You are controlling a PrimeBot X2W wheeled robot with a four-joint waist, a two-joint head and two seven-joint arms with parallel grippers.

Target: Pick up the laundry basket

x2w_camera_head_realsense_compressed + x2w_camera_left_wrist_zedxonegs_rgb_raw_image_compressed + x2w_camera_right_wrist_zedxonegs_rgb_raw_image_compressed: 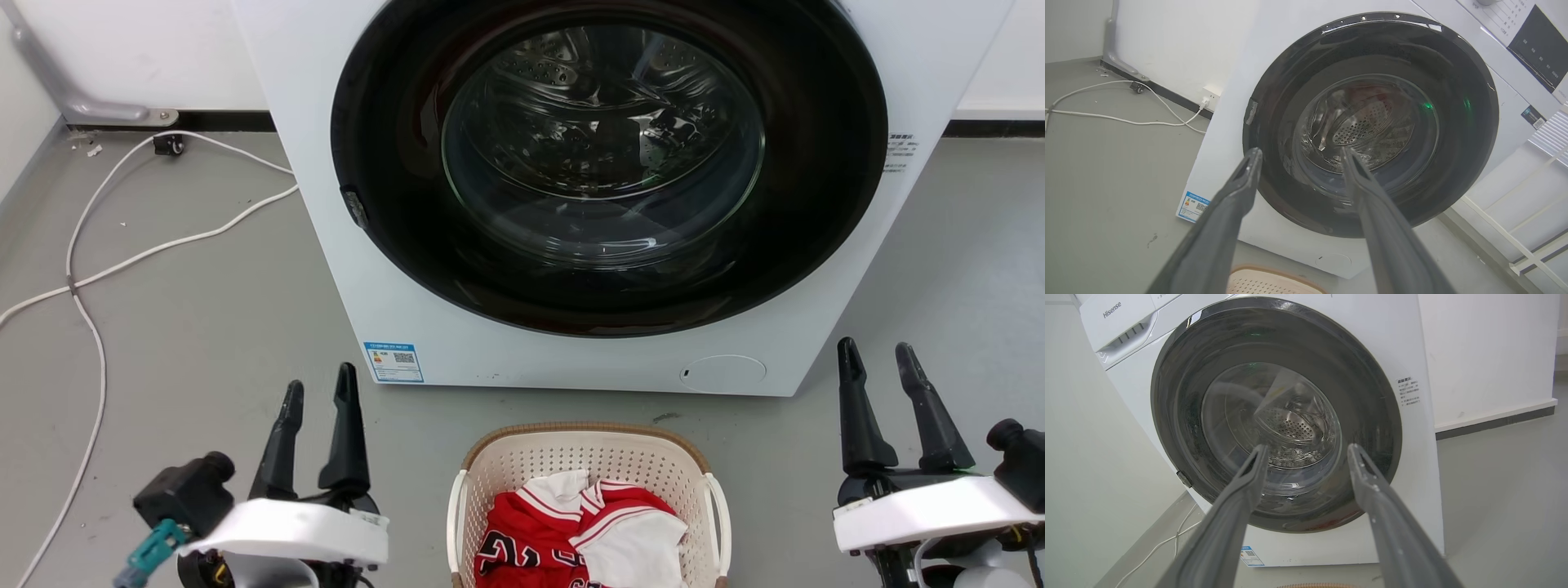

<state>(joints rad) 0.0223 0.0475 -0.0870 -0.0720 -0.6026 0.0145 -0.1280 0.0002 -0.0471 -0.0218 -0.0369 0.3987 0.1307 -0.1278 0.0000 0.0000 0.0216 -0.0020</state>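
Note:
The laundry basket (506, 461) sits on the grey floor at the bottom centre of the head view: cream perforated plastic, brown woven-look rim, white side handles, red and white clothes (584, 531) inside. Its rim also peeks into the left wrist view (1274, 279) and the right wrist view (1314, 585). My left gripper (320, 392) stands open to the basket's left, apart from it and holding nothing. To the basket's right my right gripper (880, 358) is open and empty too. Both point at the washing machine.
A white front-loading washing machine (424, 327) with a dark round door (608, 163), shut, stands just behind the basket. White cables (90, 269) trail over the floor at the left. A white rack (1527, 228) stands right of the machine.

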